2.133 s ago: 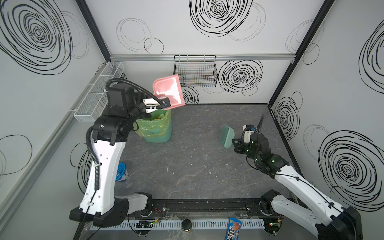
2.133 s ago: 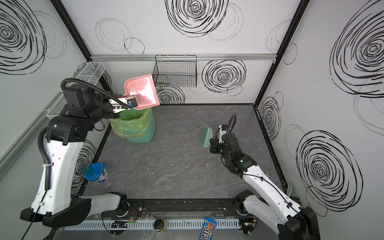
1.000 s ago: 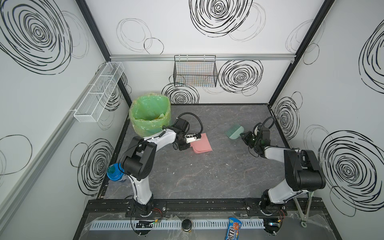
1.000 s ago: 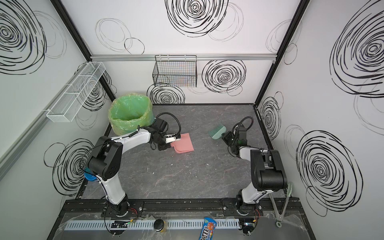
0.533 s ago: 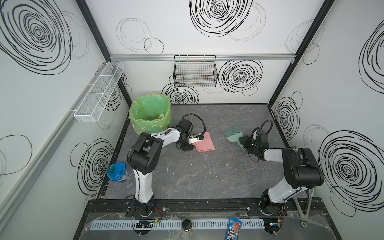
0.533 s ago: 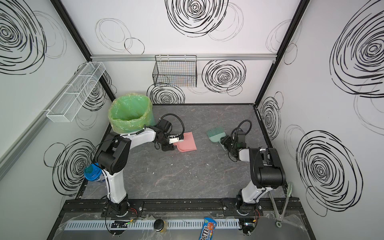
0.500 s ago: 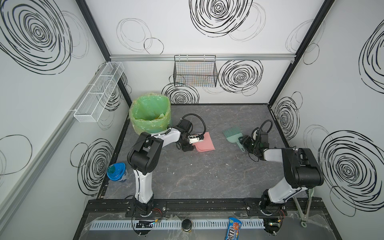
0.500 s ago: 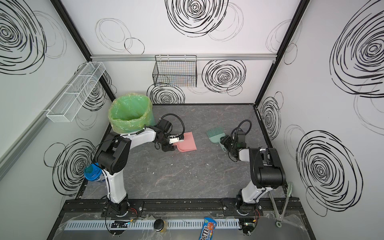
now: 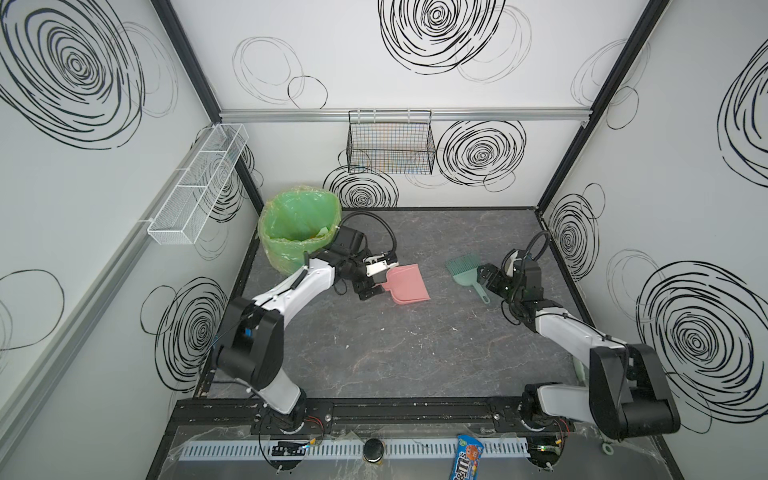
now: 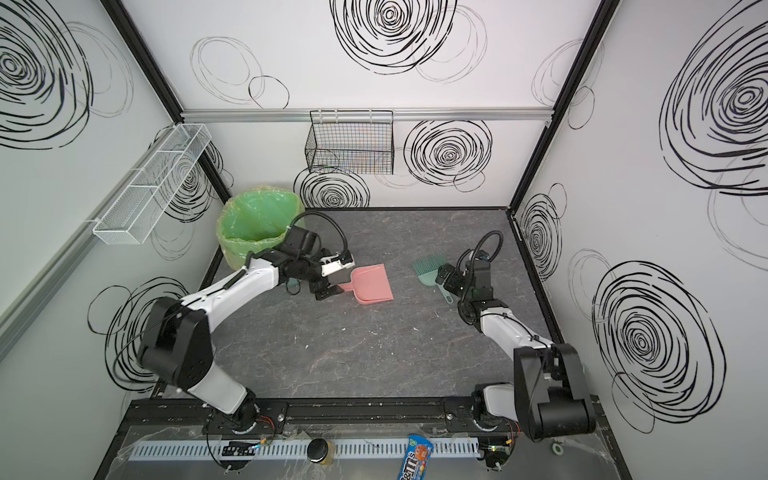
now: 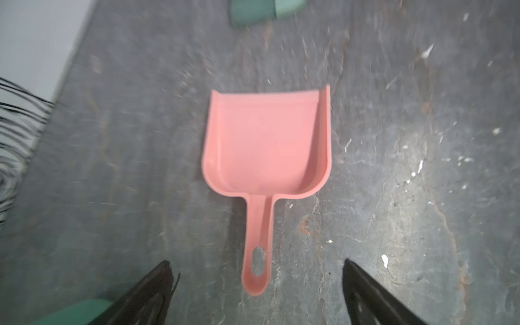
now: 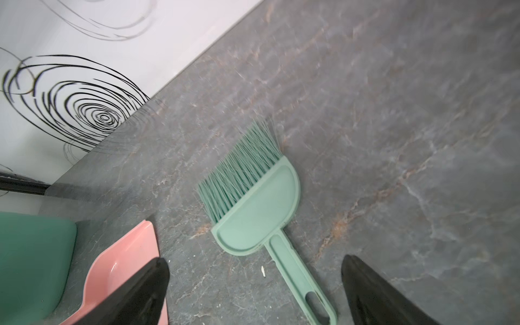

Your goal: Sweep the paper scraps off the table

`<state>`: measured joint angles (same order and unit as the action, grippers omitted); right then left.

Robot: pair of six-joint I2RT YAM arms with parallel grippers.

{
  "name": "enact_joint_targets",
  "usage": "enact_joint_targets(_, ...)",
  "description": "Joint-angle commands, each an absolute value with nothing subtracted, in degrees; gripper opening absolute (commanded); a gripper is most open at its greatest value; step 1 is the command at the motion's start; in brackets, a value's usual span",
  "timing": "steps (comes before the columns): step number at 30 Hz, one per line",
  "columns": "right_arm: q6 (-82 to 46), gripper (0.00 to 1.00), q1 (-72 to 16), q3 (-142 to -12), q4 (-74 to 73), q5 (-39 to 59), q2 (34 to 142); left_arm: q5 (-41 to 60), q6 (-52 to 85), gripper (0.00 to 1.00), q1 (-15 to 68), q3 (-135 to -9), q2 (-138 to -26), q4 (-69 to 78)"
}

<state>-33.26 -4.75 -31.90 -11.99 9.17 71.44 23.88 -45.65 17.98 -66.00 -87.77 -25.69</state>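
Observation:
The dark grey table (image 9: 395, 353) carries only tiny white flecks. Some paper scraps (image 9: 321, 232) show inside the green-lined bin (image 9: 299, 232) at the back left. A pink dustpan (image 9: 405, 282) (image 11: 267, 140) lies flat on the table. My left gripper (image 9: 380, 278) (image 11: 256, 263) stands open, with the end of the dustpan's handle lying on the table below its jaws. A green hand brush (image 9: 463, 270) (image 12: 259, 213) lies flat to the right. My right gripper (image 9: 484, 280) (image 12: 255, 260) is open above the brush handle, clear of it.
A black wire basket (image 9: 390, 145) hangs on the back wall and a white mesh shelf (image 9: 199, 183) on the left wall. A blue candy packet (image 9: 467, 457) and a small black-capped jar (image 9: 374, 451) sit on the front ledge.
The left arm came down from over the bin and laid the dustpan on the table. The right arm laid the brush flat. Both grippers opened and let go.

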Motion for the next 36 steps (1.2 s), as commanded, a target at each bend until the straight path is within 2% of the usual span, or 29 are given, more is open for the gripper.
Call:
enact_joint_targets(1, -27.4, 1.0, -4.89, -33.29, -9.43, 3.73, 67.27, 35.1, -39.08, 0.96, 9.7, -59.68, -77.19, -20.53)
enact_joint_targets(3, -26.08, 1.0, -4.84, -32.66, -10.3, 1.63, 65.72, 40.69, -33.75, 0.96, 2.71, -52.67, -69.32, -12.58)
enact_joint_targets(6, -25.02, 1.0, -4.81, -30.95, -12.32, -2.58, 63.91, 42.61, -24.5, 0.96, -4.84, -40.48, -58.89, 1.42)
enact_joint_targets(10, -22.13, 1.0, -4.83, -25.97, -19.17, -7.3, 62.1, 36.68, -20.07, 0.96, -6.2, -26.94, -49.82, 13.17)
enact_joint_targets(15, -18.96, 1.0, -4.64, -17.78, -31.92, -16.08, 62.14, 27.61, -11.4, 0.96, -6.24, -11.53, -46.27, 34.06)
enact_joint_targets(18, -17.94, 1.0, -3.96, -18.1, -32.1, -18.88, 61.01, 22.34, -5.68, 0.96, -6.24, -3.51, -48.42, 50.83)
enact_joint_targets(22, -10.33, 1.0, -4.09, -10.97, -48.13, -21.42, 61.26, 22.67, -3.28, 0.96, -4.9, 0.31, -56.86, 64.8)
enact_joint_targets(24, -8.12, 1.0, -3.88, -7.83, -54.65, -22.9, 63.48, 20.24, -2.6, 0.96, -4.67, -2.86, -59.95, 61.63)
enact_joint_targets(31, -4.37, 1.0, -4.17, -2.14, -71.06, -21.94, 67.93, 17.43, 5.76, 0.96, -6.92, -6.71, -73.87, 74.78)
enact_joint_targets(34, -5.02, 1.0, -2.7, -0.44, -77.66, -19.14, 71.62, 16.22, 5.52, 0.96, -6.59, -7.2, -76.84, 77.89)
enact_joint_targets(36, -5.83, 1.0, -1.77, 0.17, -81.93, -17.54, 74.91, 13.96, 4.8, 0.96, -5.38, -5.5, -81.45, 85.79)
